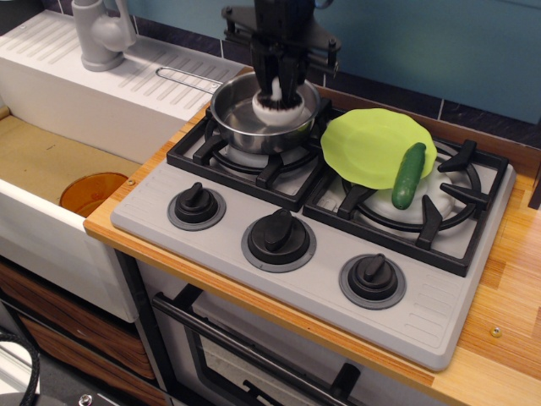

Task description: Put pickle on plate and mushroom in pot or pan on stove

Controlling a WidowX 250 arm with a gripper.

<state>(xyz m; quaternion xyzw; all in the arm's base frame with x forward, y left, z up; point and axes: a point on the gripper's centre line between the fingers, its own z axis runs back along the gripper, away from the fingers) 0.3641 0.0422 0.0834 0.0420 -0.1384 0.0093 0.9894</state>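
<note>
The steel pot stands on the stove's back left burner. Inside it is the mushroom, cap down, with its white stem up between my black fingers. My gripper reaches down into the pot and is shut on the mushroom's stem. The lime-green plate rests tilted on the right burner grate. The dark green pickle lies across the plate's right rim, its lower end over the grate.
Three black knobs line the stove's front. A sink with an orange bowl lies to the left, a grey faucet behind it. The wooden counter runs along the right.
</note>
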